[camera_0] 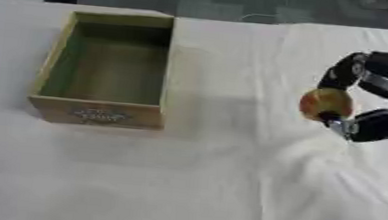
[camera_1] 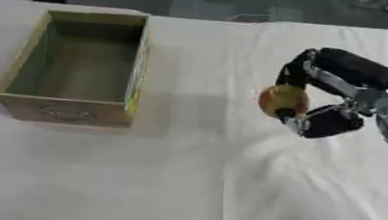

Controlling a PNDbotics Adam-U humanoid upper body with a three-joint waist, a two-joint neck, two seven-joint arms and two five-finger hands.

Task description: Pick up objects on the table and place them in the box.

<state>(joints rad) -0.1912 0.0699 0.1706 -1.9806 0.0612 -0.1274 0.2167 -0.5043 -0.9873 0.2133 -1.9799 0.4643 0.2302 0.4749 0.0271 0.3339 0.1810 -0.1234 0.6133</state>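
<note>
A round orange-yellow fruit [camera_1: 282,100] is held pinched between the curled fingers and thumb of the right robot hand [camera_1: 326,101], above the white-clothed surface [camera_1: 182,181], well right of the wooden box [camera_0: 104,69].

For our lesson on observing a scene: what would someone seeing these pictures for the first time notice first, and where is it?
First, the black right hand at the right side, fingers and thumb curled round a round yellow-orange fruit above the white tablecloth. Next, the open wooden box at the left, with nothing visible inside it and well apart from the hand.
</note>
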